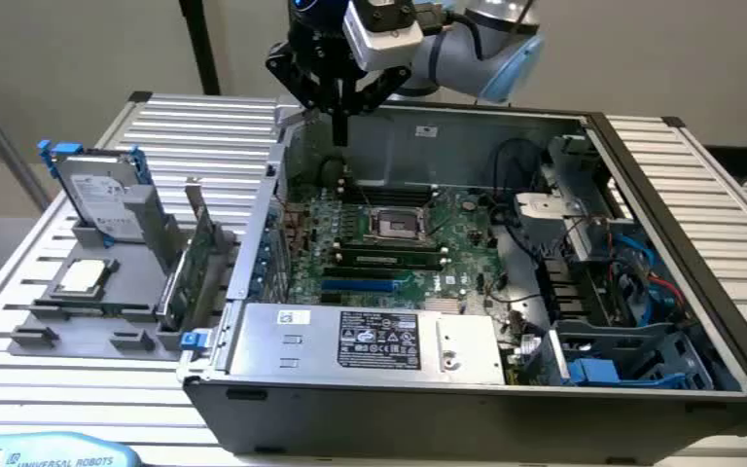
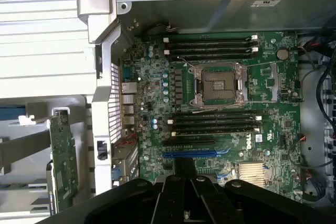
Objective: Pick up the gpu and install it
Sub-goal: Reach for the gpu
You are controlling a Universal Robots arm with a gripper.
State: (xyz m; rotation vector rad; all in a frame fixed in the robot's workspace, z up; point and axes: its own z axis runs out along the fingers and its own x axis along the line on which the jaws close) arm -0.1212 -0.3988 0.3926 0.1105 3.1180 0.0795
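A ribbed white metal surface carries an open grey computer box. The black claw hangs over the box's back edge with its fingers pressed together, holding nothing. The thin flat green gpu card stands on its edge in a grey plastic holder. The holder sits just beside the box, toward the surface's edge on the exterior view's left.

Open room above the motherboard; case wall between it and the upright gpu; power supply alongside.
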